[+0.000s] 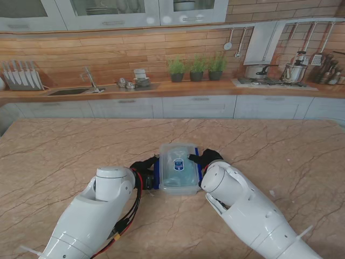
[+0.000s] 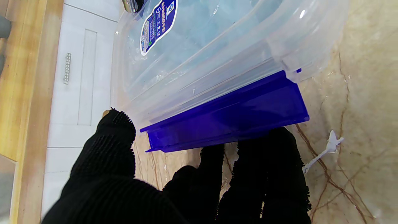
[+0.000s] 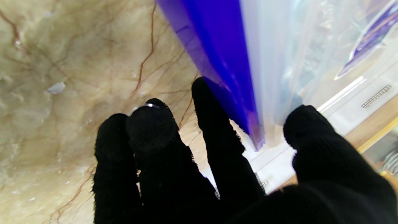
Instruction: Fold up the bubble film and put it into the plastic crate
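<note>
Left robot hand point(image 2: 186, 174) closing in on the blue latch point(image 2: 230, 115) on one side of the plastic crate point(image 1: 178, 168). Right robot hand point(image 3: 217, 168) gripping the other blue latch point(image 3: 214, 46). Lid on, bubble film point(image 1: 178, 164) inside. Crate in the middle of the marble desk point(image 1: 64, 156), between 2 arms.

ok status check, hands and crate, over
Left robot hand and right robot hand flank plastic crate, fingers at its blue latches. Lid on. Nothing in the way.
</note>
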Robot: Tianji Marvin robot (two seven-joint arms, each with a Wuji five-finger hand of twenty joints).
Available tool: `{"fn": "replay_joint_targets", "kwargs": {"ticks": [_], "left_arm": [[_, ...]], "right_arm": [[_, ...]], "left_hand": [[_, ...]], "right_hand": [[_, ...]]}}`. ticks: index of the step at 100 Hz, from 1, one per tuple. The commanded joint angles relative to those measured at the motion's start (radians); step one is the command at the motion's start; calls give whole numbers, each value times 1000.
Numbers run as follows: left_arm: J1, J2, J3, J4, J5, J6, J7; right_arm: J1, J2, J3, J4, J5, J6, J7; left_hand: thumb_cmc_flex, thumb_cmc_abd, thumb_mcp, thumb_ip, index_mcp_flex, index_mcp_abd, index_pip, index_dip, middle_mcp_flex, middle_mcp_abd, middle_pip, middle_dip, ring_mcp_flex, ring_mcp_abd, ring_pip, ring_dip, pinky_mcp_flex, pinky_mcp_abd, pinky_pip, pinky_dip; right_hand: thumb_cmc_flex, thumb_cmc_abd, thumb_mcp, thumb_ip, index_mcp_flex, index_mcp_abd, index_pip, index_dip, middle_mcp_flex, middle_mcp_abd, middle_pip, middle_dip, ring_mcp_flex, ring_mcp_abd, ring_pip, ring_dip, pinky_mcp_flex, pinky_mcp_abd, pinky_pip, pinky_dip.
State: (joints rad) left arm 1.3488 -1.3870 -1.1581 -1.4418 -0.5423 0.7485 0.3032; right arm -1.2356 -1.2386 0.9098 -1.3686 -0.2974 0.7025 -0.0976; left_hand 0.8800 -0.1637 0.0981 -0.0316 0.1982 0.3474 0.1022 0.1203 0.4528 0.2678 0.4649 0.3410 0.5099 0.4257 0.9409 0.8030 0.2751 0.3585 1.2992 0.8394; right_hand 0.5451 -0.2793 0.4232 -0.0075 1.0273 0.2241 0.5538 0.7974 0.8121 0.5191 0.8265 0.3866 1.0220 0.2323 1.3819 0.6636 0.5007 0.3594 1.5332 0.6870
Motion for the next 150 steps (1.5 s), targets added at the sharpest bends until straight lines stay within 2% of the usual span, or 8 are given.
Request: {"fn": "replay_joint_targets", "kwargs": {"ticks": [1,14,42,65,89,97,121,150], "left_arm": [[9,-7,2,-5,-1,0,7],[9,-9,1,-5,-10,-3,15],[-3,20,21,-10,49,19,-94],[-38,68,118,-20,273,4,-204],[-99,113,233,-26,482,-19,-288],[-126,136,275,-34,543,-21,-342],[-170,174,379,-52,669,-33,-420],[-217,164,462,-32,728,-50,-414]], "right_arm": [[-9,-5,-1,-1,2,3,1],[-8,-5,-1,1,4,2,0],[-5,-6,-2,6,8,-2,1],[-16,-4,-3,-14,23,-20,10],[-36,9,-4,-65,34,-44,38],[-41,13,-5,-80,36,-54,47],[-42,15,-15,-108,63,-87,64],[-32,8,-27,-126,112,-109,68]], "left_hand": [[-3,-45,18,25,-9,9,116,53,36,49,1,14,52,17,40,-13,39,7,60,-9],[-2,-45,32,23,35,17,275,128,116,71,24,24,101,26,75,-8,91,21,94,-8],[12,15,-40,19,443,-62,555,279,329,120,91,54,198,51,148,-8,214,65,176,-22],[10,42,-81,22,449,-67,794,443,426,135,229,155,299,67,248,9,354,90,283,-28],[40,108,-76,20,482,-96,999,664,545,100,357,256,470,30,382,-19,567,47,500,-146],[36,129,-76,21,518,-120,1053,746,615,71,438,302,582,-45,485,-47,687,-33,641,-246],[63,152,-53,25,524,-118,1098,791,642,54,454,321,617,-44,484,-54,717,-40,674,-274],[72,178,-18,29,516,-98,1100,806,645,67,430,306,622,-22,453,-68,716,-23,675,-282]], "right_hand": [[38,21,14,42,-4,-39,-9,-5,3,23,19,13,-14,115,4,13,-34,-29,4,34],[38,20,14,43,-5,-39,-10,-5,3,22,18,13,-15,116,3,13,-37,-29,2,33],[38,21,13,43,-1,-42,-10,-7,4,25,16,12,-16,117,1,14,-37,-28,0,33],[43,27,12,42,21,-47,2,-6,27,16,8,7,-15,120,-2,13,-36,-25,-1,34],[49,43,6,39,28,-46,11,-4,42,16,8,7,-3,124,-4,13,-29,-19,1,35],[57,55,4,37,30,-42,14,-3,45,22,10,8,3,122,-3,13,-23,-20,2,35],[95,104,-4,30,40,-36,23,-2,62,25,17,9,21,122,-4,10,-9,-14,2,34],[116,130,-4,25,50,-27,29,-3,85,23,17,7,41,126,-4,7,9,-7,4,32]]}}
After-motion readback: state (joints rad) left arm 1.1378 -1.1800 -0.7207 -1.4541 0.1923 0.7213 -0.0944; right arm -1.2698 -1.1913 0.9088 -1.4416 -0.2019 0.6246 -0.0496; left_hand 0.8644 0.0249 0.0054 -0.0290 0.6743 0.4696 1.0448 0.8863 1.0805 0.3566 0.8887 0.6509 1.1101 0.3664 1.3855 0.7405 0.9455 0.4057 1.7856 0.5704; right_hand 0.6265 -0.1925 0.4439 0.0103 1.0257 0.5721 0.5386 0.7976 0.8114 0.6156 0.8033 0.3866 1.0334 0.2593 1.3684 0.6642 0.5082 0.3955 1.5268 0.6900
